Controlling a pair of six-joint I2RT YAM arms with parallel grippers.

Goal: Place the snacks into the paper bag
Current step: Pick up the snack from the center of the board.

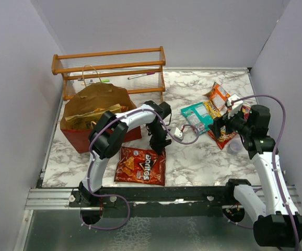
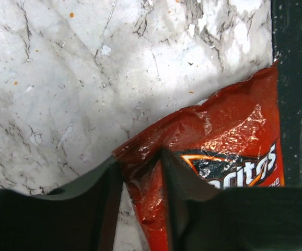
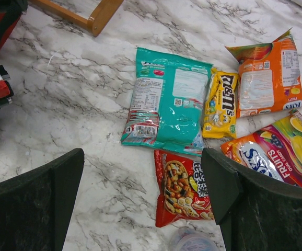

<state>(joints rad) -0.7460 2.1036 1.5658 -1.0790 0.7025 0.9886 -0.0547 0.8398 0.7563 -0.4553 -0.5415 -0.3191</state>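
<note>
The red Doritos bag lies flat near the front edge, right of the red-brown paper bag. My left gripper points down at the bag's far corner. In the left wrist view my left gripper is closing with the Doritos bag's foil corner between the fingers. My right gripper hangs open over the right-hand snacks; in its wrist view my right gripper is wide open and empty above a small red packet, a teal packet, a yellow M&M's packet and an orange packet.
The paper bag's open top shows its tan-brown inside. The wooden slatted rack stands behind it. A translucent purple cup sits next to the small red packet. A Fruits candy packet lies at the right. Grey walls enclose the table.
</note>
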